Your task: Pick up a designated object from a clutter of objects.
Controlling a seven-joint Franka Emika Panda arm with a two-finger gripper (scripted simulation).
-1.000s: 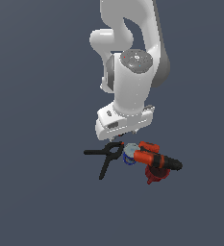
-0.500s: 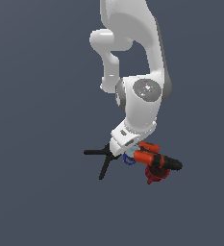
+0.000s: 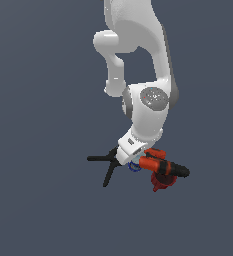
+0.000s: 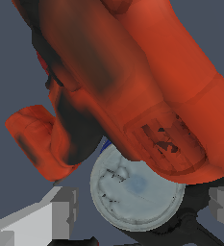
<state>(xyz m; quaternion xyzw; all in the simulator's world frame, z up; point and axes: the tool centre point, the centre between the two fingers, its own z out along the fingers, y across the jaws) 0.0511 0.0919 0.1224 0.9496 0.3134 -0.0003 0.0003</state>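
The designated object, a blue can (image 4: 135, 192) with a silvery-grey lid, lies between my gripper's (image 4: 142, 204) two grey fingers (image 4: 51, 216), with small gaps on both sides. The gripper is open. The orange-black power drill (image 4: 132, 81) leans over the can and covers part of its lid. In the exterior view only a sliver of the blue can (image 3: 134, 167) shows under my gripper (image 3: 129, 159), which is lowered into the clutter of objects. The drill (image 3: 163, 167) lies just to the exterior view's right of it.
A black spring clamp (image 3: 105, 162) spreads out on the exterior view's left of the hand, and part of it (image 4: 195, 230) shows beneath the can in the wrist view. A red piece (image 3: 159, 186) sits under the drill. The floor is plain dark grey.
The arm has bent down and brought the hand from above the pile onto it. The fingers now stand on either side of the can. The pile has not moved.
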